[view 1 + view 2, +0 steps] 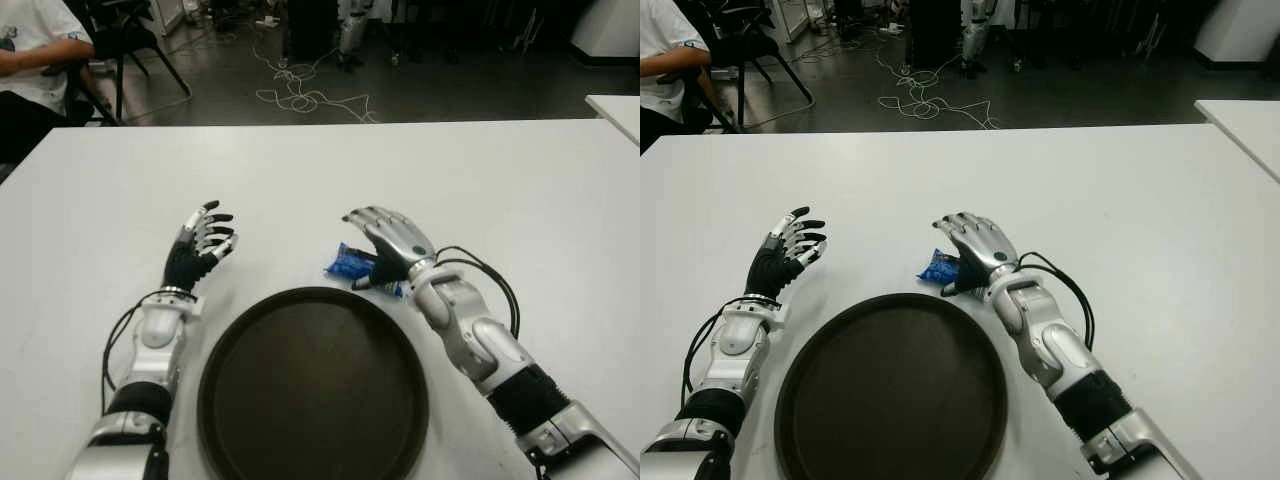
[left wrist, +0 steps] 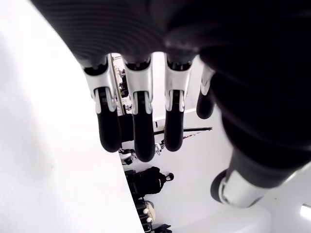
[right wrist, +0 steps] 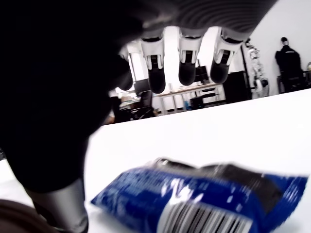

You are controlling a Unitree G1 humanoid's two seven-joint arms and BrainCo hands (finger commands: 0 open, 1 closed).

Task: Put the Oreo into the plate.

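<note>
Right now I am at the reach-and-grasp step: my right hand (image 1: pixel 392 243) hovers over the Oreo packet (image 1: pixel 352 264), which lies on the white table (image 1: pixel 480 180) just beyond the far rim of the dark round plate (image 1: pixel 400 340). From my right wrist view the fingers (image 3: pixel 187 68) hang extended above the blue wrapper (image 3: pixel 204 204) with open air under them, so the hand is spread and holds nothing; the thumb sits low beside the packet, and I cannot tell whether it touches. The packet is not yet in the plate, so the task has barely begun.

My next move, as I judge it, calls for lowering the palm and curling fingers against thumb across the packet's width, then lifting and carrying it the short way back over the rim. The wrapper looks thin and slippery, so a shallow pinch could slide off.

My left hand (image 1: pixel 200 245) shows to the left of the plate, fingers spread and empty.

As for writing, I see a barcode and white markings on the blue wrapper, but no brand name I can read.
</note>
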